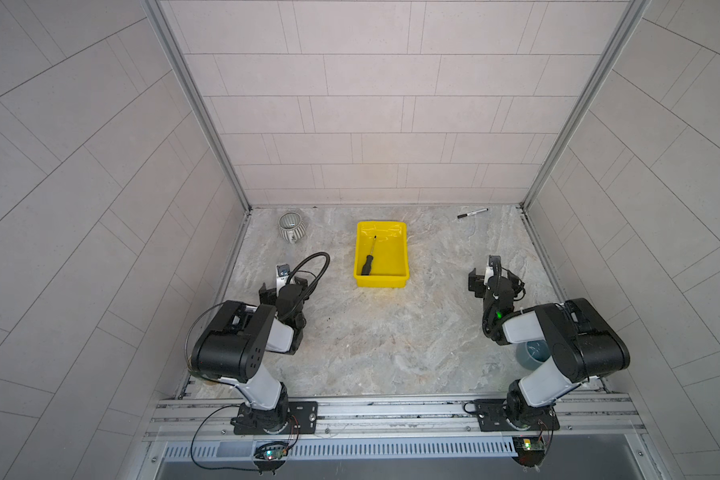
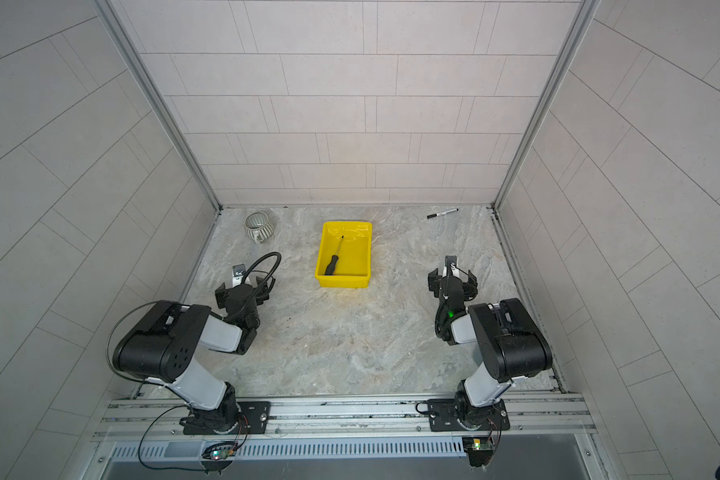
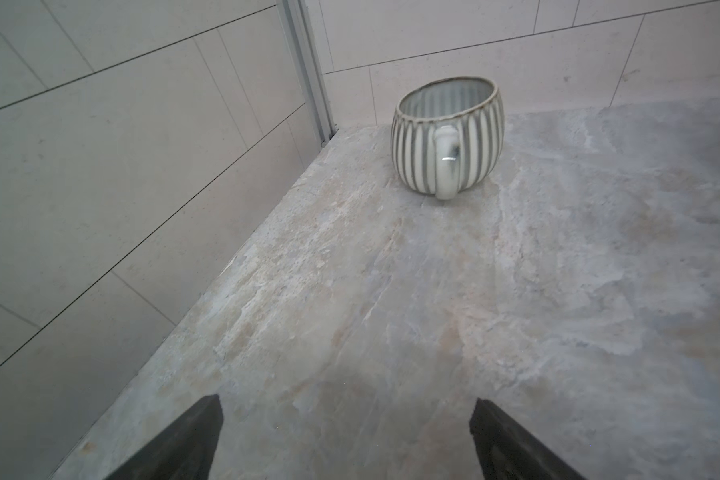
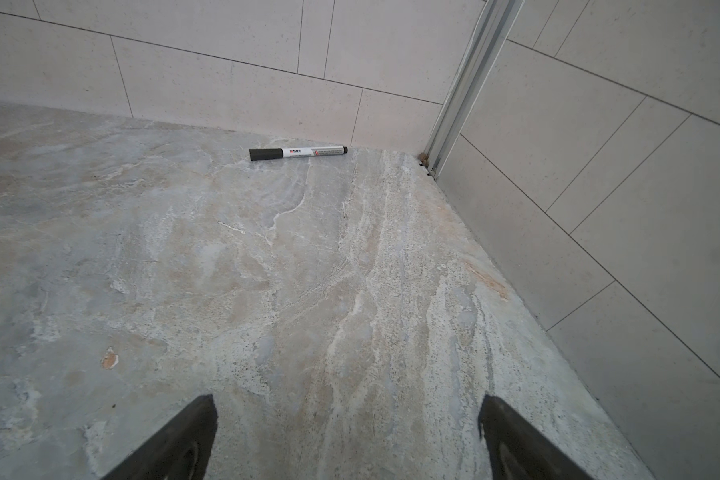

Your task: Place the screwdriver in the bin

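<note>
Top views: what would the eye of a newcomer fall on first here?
The bright yellow bin stands out in the middle, toward the back, with the screwdriver lying inside it. The striped mug sits near the far left corner, the marker near the far right. The left pincer and the right pincer are open and empty.

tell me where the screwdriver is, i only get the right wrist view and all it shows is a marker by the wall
observer: The screwdriver lies flat inside the yellow bin.
operator: which way is it lying
observer: Handle at the bin's near end, tip toward the far end, slightly slanted.
operator: anything holding it
observer: No. The left gripper hangs off to the bin's left, fingers open and empty.
</note>
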